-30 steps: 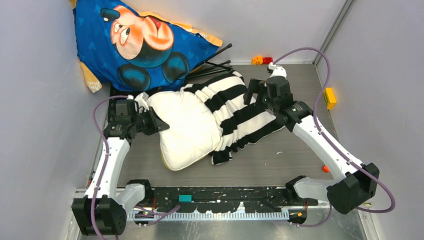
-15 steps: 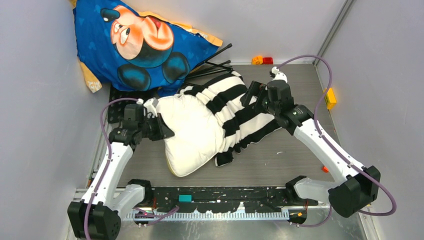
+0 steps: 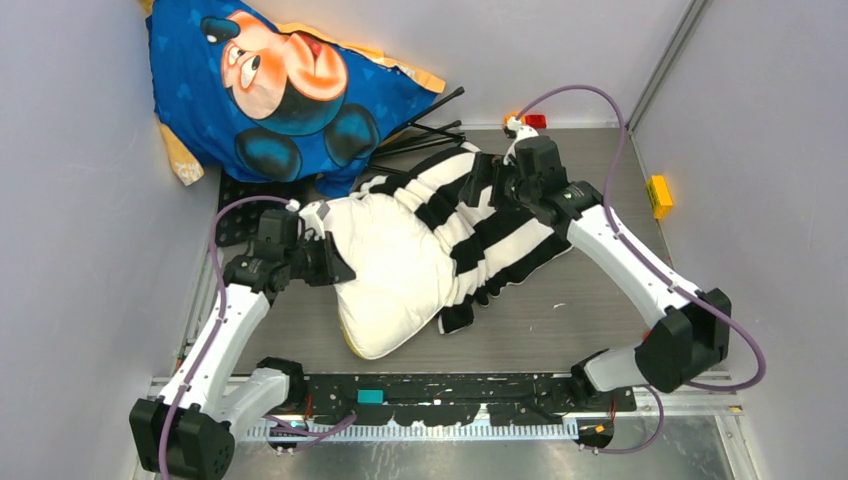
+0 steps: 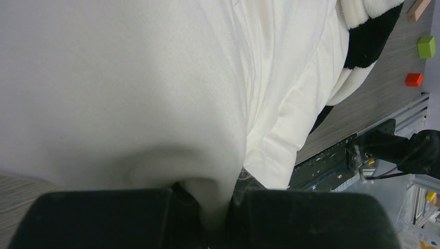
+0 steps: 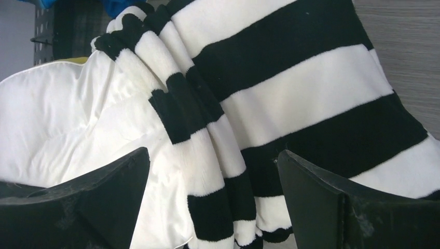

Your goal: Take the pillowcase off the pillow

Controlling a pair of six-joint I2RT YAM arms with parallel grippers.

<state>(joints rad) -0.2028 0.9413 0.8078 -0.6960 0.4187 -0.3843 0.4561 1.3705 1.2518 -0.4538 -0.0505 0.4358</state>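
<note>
Since a second earlier, my left gripper (image 3: 333, 268) had travelled rightward, and the pillow (image 3: 390, 265) had slid with it toward the middle of the table (image 3: 590, 320). My right gripper (image 3: 482, 186) had advanced leftward over the pillowcase (image 3: 495, 225). My left jaws stood pressed together on a fold of the pillow's white fabric at its left edge. My right jaws stood spread wide above the striped cloth, gripping nothing. The pillowcase covered only the pillow's right half, bunched in folds at mid-length. The bare white half lay leftward, with a yellow edge showing at its near corner.
</note>
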